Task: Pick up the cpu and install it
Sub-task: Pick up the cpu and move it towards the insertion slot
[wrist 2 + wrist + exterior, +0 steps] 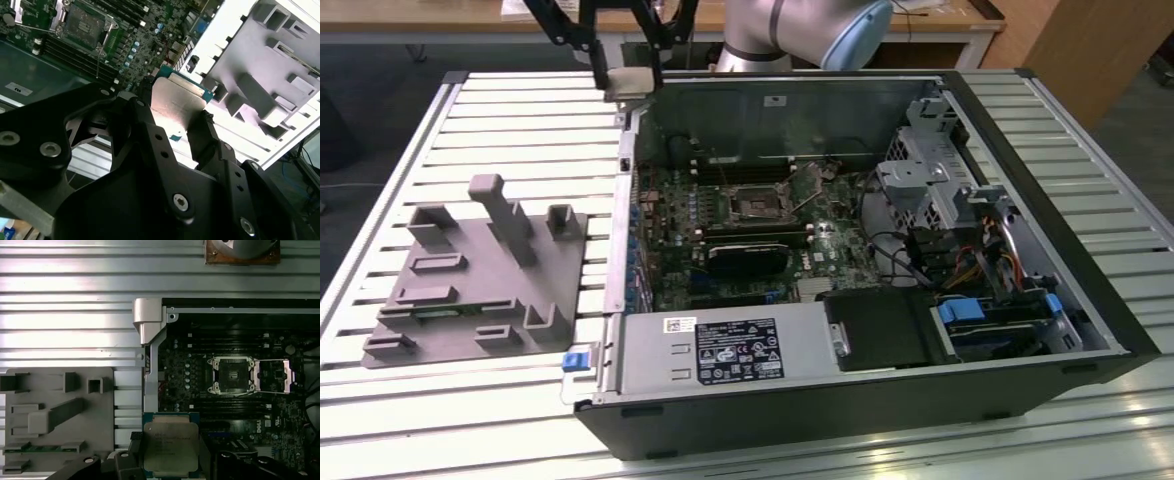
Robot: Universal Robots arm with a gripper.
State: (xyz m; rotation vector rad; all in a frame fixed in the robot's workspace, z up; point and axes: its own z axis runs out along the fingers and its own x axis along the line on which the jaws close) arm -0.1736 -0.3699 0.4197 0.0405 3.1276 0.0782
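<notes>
While the tool (176,117) is clamped on the cpu (171,445), the chip sits edge-gripped between both fingers (144,117), metal lid up, with the green rim showing in both wrist views. In the exterior view the tool hangs high over the far corner of the computer case (854,415), on the exterior view's left, about above the case wall and clear of the motherboard (190,380).

The socket (232,374) is mid-board and well apart from the chip. Its retaining frame (280,375) is swung open and the contact field is exposed. The grey tray (474,270) lies on the table (520,110) outside the case, on the exterior view's left.

Judgement: pick is done, this is the carry step, install not yet started. The next move calls for:
- chip level and square over the socket
- corner orientation matched (can't read the marker from here)
- straight descent, no side drag across the contacts
- letting go only once it lies flat in the recess

Risk: the open frame sits just beside the socket, so finger clearance looks tight.
</notes>
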